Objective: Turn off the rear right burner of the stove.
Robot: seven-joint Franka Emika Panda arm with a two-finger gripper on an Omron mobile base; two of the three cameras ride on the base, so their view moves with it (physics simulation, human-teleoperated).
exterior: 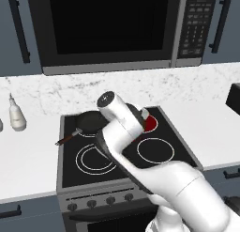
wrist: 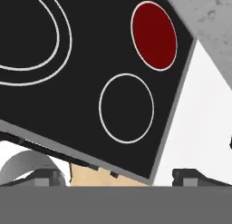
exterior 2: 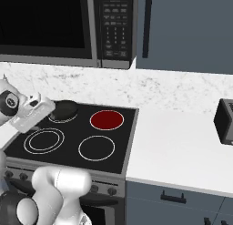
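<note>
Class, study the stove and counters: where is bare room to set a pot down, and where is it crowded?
Free: the white counter between the stove and the toaster. Crowded: the rear left, where a pan sits under the arm. The rear right burner glows red.

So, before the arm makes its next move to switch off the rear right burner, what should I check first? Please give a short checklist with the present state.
1. Rear right burner glows red: still on, not ok.
2. Other three burner marks dark: ok.
3. Knob row on the stove front visible and unobstructed: ok.
4. Gripper far from the knobs, above the glass: not ok.
5. Fingers apart, nothing between: ok.
6. Frying pan on rear left burner, away from the knobs: ok.
</note>
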